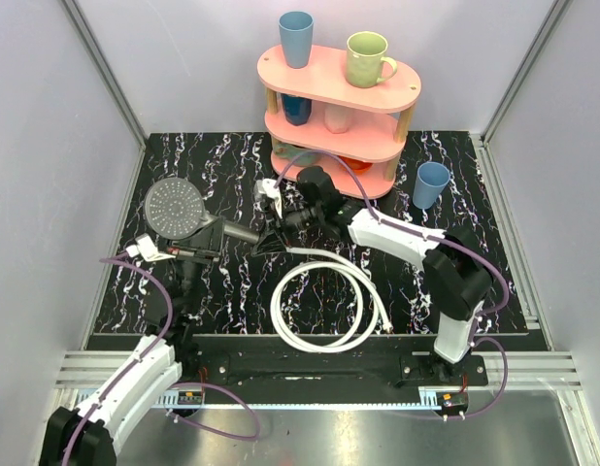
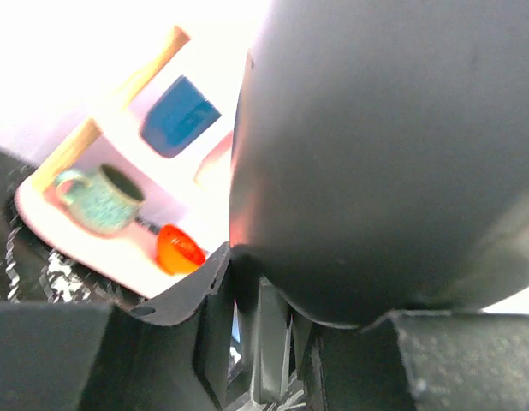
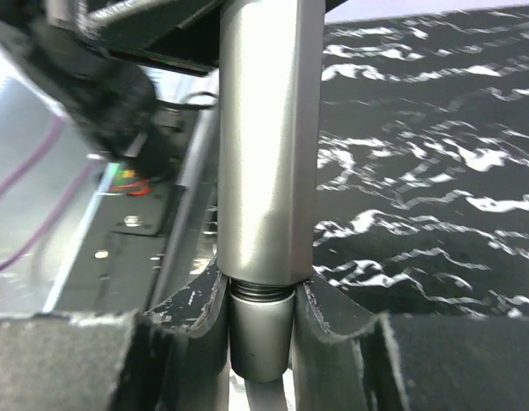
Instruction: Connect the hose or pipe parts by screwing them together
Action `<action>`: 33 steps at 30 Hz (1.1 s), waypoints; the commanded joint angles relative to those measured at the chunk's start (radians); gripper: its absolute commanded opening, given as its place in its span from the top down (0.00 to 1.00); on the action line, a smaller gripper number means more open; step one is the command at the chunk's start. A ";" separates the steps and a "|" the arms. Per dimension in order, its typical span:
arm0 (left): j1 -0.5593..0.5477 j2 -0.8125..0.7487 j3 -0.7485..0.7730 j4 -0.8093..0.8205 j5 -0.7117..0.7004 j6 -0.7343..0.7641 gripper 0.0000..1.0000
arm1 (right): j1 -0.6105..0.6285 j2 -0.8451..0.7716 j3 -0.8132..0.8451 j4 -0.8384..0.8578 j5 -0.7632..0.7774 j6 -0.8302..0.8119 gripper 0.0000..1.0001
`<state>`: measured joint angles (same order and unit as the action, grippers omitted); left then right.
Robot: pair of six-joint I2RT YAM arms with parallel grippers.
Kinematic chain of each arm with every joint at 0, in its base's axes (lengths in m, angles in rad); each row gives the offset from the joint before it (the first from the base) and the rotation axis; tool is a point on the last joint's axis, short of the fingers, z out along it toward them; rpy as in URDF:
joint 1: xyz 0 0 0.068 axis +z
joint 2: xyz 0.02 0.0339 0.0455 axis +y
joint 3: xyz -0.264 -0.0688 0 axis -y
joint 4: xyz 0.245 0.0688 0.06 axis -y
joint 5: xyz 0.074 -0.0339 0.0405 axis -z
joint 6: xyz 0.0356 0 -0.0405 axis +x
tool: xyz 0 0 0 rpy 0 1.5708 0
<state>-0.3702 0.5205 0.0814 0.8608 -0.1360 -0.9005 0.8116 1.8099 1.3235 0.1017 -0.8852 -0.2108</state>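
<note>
Shower head: the grey round-faced shower head (image 1: 176, 207) with a dark handle is held up at about 9 o'clock above the black, white-veined surface (image 1: 222, 155), face up, with the handle pointing toward 3 o'clock.
Left pincer: the left pincer (image 1: 195, 248) is clamped tight on the shower head just behind the round face. In the left wrist view the dark body fills the space above the fingers. This looks like a brace, so the head cannot spin while the other end is turned.
Right pincer: the right pincer (image 3: 262, 295) is closed snugly on the small grey end fitting (image 3: 260, 351) of the hose, one finger on each side, right at the tip of the handle (image 3: 264, 154).
Joint: fitting and handle stand in one straight line. A narrow band of thread shows between them, so the parts seem engaged but probably not fully seated.
Hose: the long thin white flexible hose (image 1: 319, 335) lies in a loose loop at 6 o'clock, with its free end toward 4 o'clock. The slack likely lets the held end turn without dragging.
Next move: probably more turns of the fitting, kept in line with the handle.
Risk: a tilt could cross the threads.
Bystanders: a pink three-tier stand (image 1: 329, 78) of mugs stands at 12 o'clock and a blue cup (image 1: 431, 184) at 2 o'clock, both apart from the work.
</note>
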 commanded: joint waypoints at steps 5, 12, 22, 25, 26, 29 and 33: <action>-0.004 0.176 -0.069 0.362 0.182 0.163 1.00 | -0.109 0.075 0.217 0.055 -0.435 0.286 0.91; -0.006 0.093 0.058 -0.024 -0.012 0.100 1.00 | -0.127 -0.032 0.079 0.059 -0.152 0.179 0.25; -0.006 0.098 0.398 -0.675 -0.264 -0.082 1.00 | 0.066 -0.251 -0.255 0.217 0.723 -0.129 0.00; -0.007 0.125 0.461 -0.775 -0.267 -0.156 1.00 | 0.154 -0.228 -0.299 0.300 0.878 -0.226 0.00; -0.007 0.128 0.474 -0.820 -0.267 -0.175 1.00 | 0.168 -0.221 -0.303 0.318 0.922 -0.243 0.00; -0.007 0.144 0.523 -0.903 -0.263 -0.216 1.00 | 0.228 -0.170 -0.307 0.418 1.070 -0.303 0.00; -0.009 0.147 0.570 -0.991 -0.269 -0.259 1.00 | 0.277 -0.065 -0.251 0.484 1.227 -0.384 0.02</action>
<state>-0.3725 0.6769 0.5571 -0.0620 -0.3897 -1.0573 1.0546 1.6741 1.0161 0.4301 0.0723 -0.4690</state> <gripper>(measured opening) 0.318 0.989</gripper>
